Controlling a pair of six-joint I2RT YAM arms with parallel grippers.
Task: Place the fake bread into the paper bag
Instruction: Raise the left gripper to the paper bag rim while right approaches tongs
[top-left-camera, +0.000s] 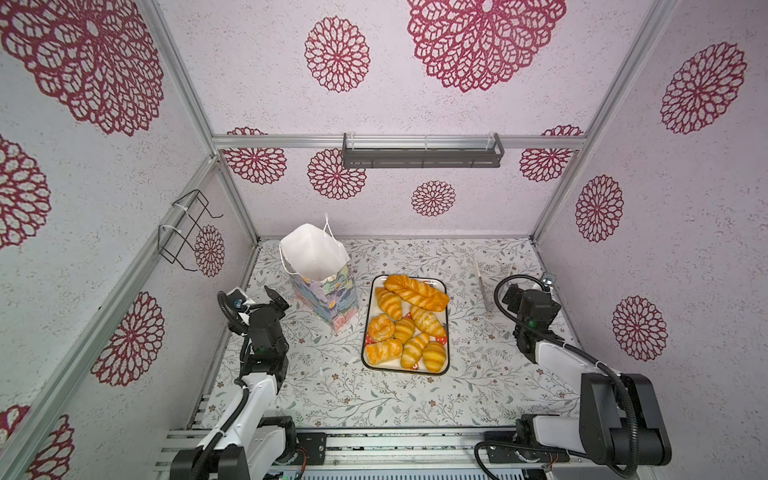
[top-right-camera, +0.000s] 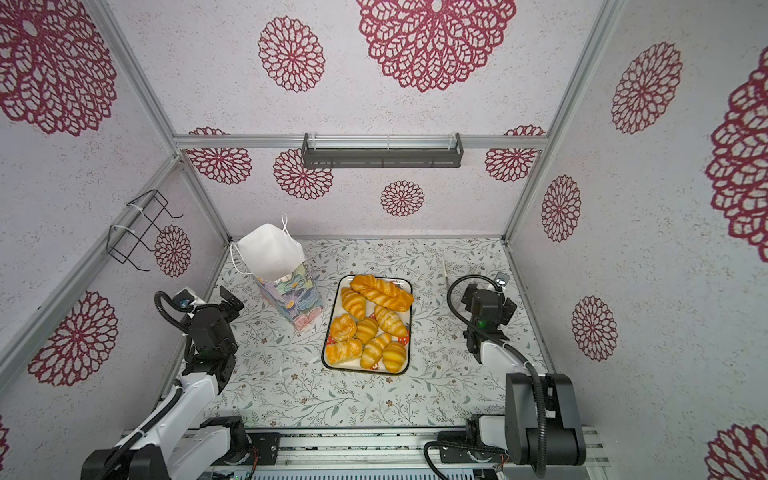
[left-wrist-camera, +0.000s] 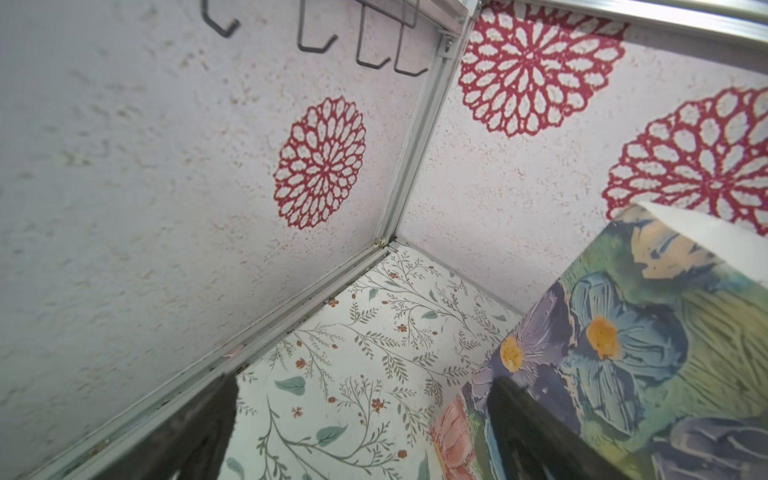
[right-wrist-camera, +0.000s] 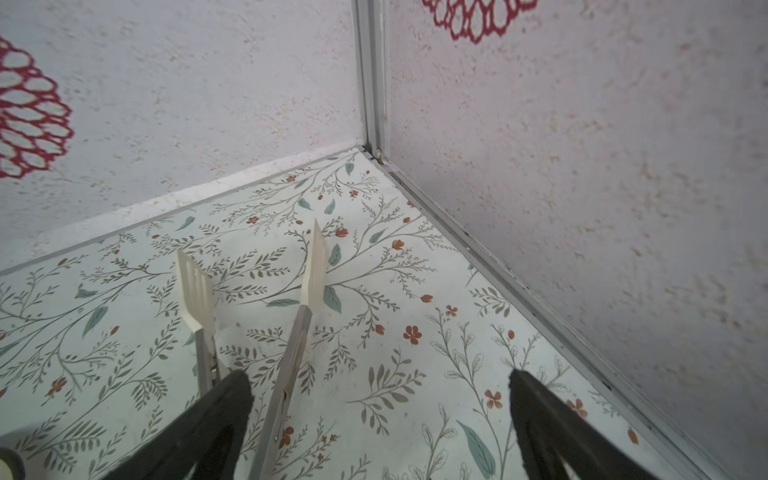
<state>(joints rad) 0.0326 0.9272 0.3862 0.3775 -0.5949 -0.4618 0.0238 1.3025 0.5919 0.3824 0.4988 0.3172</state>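
Eight pieces of fake bread (top-left-camera: 409, 322) by my count, all packed on the white tray (top-left-camera: 436, 284) in the middle of the table (top-left-camera: 332, 386), the long braided loaf across the far end and the croissants and rolls crowded nearer. Just left of the tray, standing upright with its white mouth gaping, is the paper bag (top-left-camera: 328, 299), painted flowers on the outside, cord handles up at the far rim. Inside I see only white, though its bottom is hidden. Over at the bag's left side sits the left hand (left-wrist-camera: 365, 384), fingers spread wide and holding nothing; in the left wrist view one finger overlaps the flowered paper, and I can't tell whether it touches. Far right, the right hand (right-wrist-camera: 378, 378) is just as wide apart and empty, well above the table, with a pair of white-tipped tongs (right-wrist-camera: 309, 270) lying just ahead of it.
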